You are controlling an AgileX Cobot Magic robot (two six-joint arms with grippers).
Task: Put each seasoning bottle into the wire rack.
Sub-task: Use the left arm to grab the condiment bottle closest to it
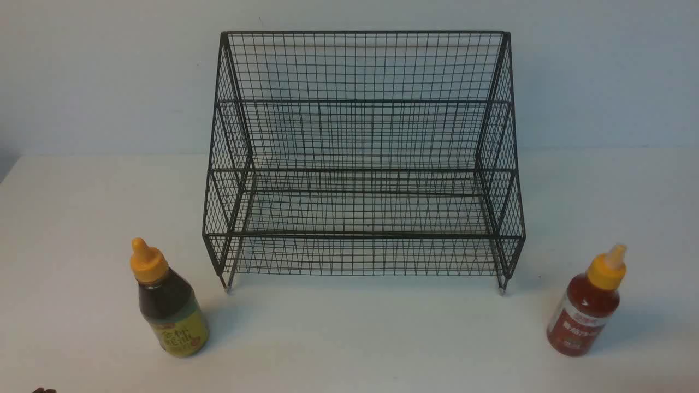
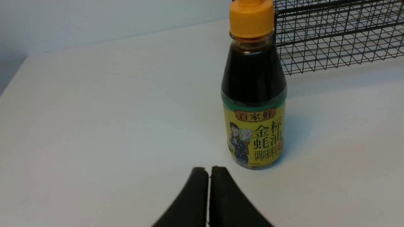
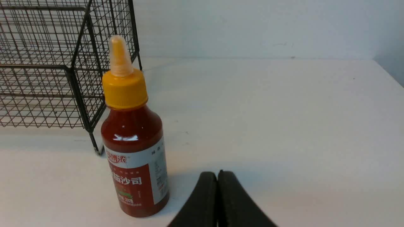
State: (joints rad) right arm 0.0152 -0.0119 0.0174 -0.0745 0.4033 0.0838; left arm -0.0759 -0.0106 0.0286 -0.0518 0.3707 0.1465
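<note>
On the white table (image 1: 349, 338), outside the black wire rack (image 1: 360, 234), the brown-sauce bottle (image 1: 170, 305) stands upright off its front-left corner and the red-sauce bottle (image 1: 587, 311) off its front-right, with the left gripper (image 2: 208, 171) and right gripper (image 3: 217, 176) nearby, jaws pressed together on nothing.

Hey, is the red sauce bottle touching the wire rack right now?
Apart. The front view shows a strip of bare table between the red sauce bottle and the right front foot of the wire rack.
</note>
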